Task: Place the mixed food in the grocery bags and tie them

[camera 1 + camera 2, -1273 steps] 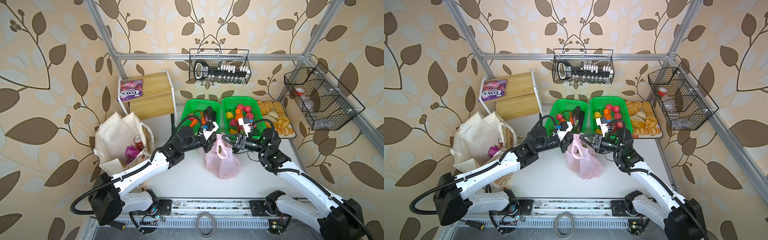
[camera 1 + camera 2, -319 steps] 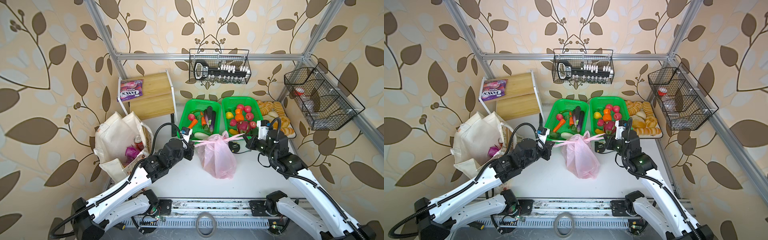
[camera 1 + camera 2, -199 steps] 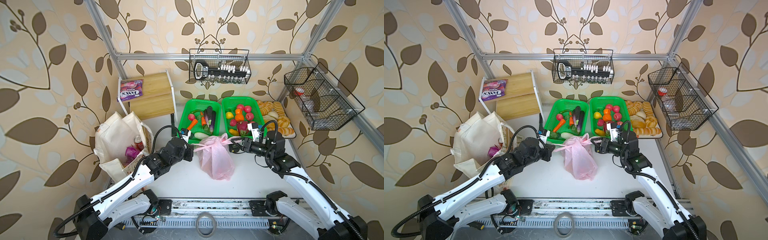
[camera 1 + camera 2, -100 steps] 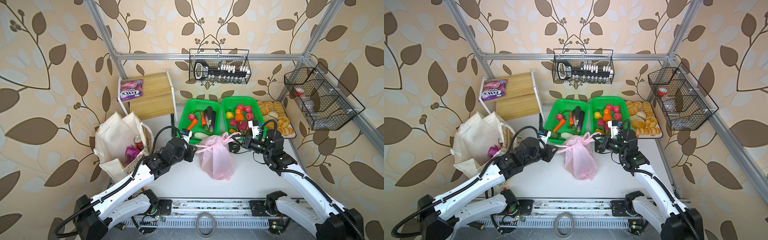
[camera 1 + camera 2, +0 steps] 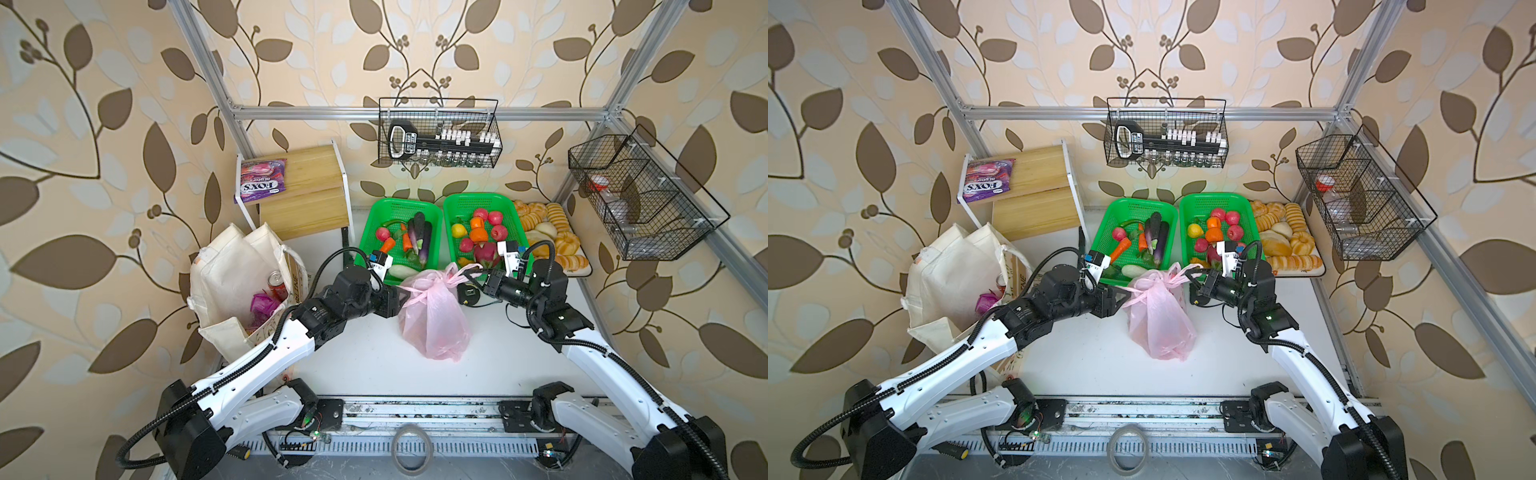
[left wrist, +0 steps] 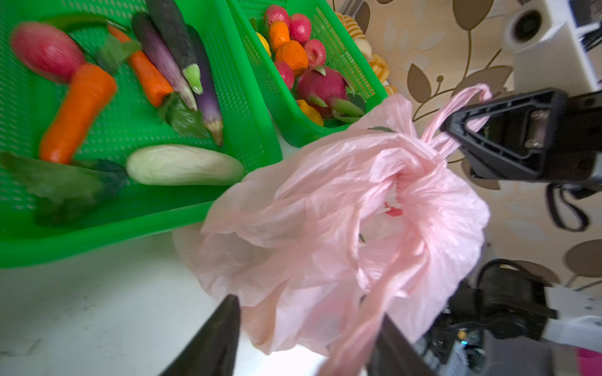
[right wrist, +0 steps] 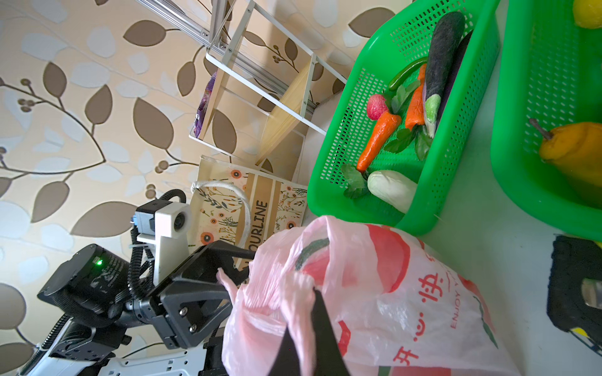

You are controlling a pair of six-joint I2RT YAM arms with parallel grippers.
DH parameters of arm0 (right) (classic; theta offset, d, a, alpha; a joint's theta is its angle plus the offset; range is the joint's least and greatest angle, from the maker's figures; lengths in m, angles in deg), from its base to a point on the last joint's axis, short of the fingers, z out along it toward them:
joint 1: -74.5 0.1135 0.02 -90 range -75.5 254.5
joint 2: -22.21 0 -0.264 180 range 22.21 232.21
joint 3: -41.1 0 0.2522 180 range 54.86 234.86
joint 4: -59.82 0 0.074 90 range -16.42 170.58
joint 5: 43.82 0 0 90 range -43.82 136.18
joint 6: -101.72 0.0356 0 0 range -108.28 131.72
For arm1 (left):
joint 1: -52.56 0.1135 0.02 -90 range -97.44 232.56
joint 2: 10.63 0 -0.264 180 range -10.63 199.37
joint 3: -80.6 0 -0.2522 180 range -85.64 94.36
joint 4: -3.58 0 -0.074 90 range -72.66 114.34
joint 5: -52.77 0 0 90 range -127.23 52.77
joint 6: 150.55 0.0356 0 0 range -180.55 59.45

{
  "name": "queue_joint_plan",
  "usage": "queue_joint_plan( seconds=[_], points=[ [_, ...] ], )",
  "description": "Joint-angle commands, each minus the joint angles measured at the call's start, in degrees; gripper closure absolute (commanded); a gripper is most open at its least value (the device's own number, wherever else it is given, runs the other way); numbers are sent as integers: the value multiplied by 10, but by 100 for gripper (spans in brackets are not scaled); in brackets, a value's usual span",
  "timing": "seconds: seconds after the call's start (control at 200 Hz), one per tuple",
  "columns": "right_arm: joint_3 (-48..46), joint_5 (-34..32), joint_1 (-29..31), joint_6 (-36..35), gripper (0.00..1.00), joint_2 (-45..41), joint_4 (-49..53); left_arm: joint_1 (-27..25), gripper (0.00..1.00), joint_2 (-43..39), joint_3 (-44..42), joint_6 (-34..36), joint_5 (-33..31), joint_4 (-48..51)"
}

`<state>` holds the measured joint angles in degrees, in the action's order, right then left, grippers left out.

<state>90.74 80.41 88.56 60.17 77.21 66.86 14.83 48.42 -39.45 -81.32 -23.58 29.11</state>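
Note:
The pink peach-printed grocery bag [image 5: 434, 320] [image 5: 1158, 322] stands mid-table, its mouth gathered and its handles twisted. My right gripper [image 5: 468, 273] [image 7: 306, 312] is shut on a twisted handle at the bag's top. My left gripper [image 5: 401, 296] [image 6: 309, 328] stands open against the bag's other side, with the second handle strip lying loose along one finger [image 6: 391, 341]. The cream canvas tote [image 5: 232, 274] [image 5: 951, 270] stands open at the left. A red soda can [image 5: 275, 282] and a purple snack packet [image 5: 262, 303] show inside it. Other food is hidden.
Two green mesh baskets [image 5: 374, 216] [image 5: 453, 203] of vegetables and fruit sit just behind the bag. A bread tray [image 5: 557, 239] lies at the back right. A wooden shelf [image 5: 307, 195] carries a purple FOX'S packet [image 5: 261, 183]. A small black device [image 5: 469, 297] lies beside the bag.
My left gripper has let go of its handle and opened, staying against the bag. My right gripper has shut on the handle at the bag's top.

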Motion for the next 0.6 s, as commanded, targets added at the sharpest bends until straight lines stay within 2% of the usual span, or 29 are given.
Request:
queue_joint_plan(
  seconds=[0.0,0.05,0.095,0.195,0.275,0.6],
  points=[
    [-6,-18,-4,7,100,-7,-2,9,70,-9,15,-8,60,-47],
    [-5,-33,-4,3,100,-10,9,12,83,-14,13,-11,53,-40],
    [-3,-53,-4,-1,100,-13,27,14,100,-18,12,-12,36,-26],
    [-4,-84,-11,-4,100,-24,43,18,100,-26,18,-26,-52,36],
    [-3,-116,-14,-8,100,-36,63,22,100,-33,22,-25,-98,77],
    [-8,-233,-21,-51,100,-49,148,28,100,-39,-4,-49,-177,130]
  ],
)
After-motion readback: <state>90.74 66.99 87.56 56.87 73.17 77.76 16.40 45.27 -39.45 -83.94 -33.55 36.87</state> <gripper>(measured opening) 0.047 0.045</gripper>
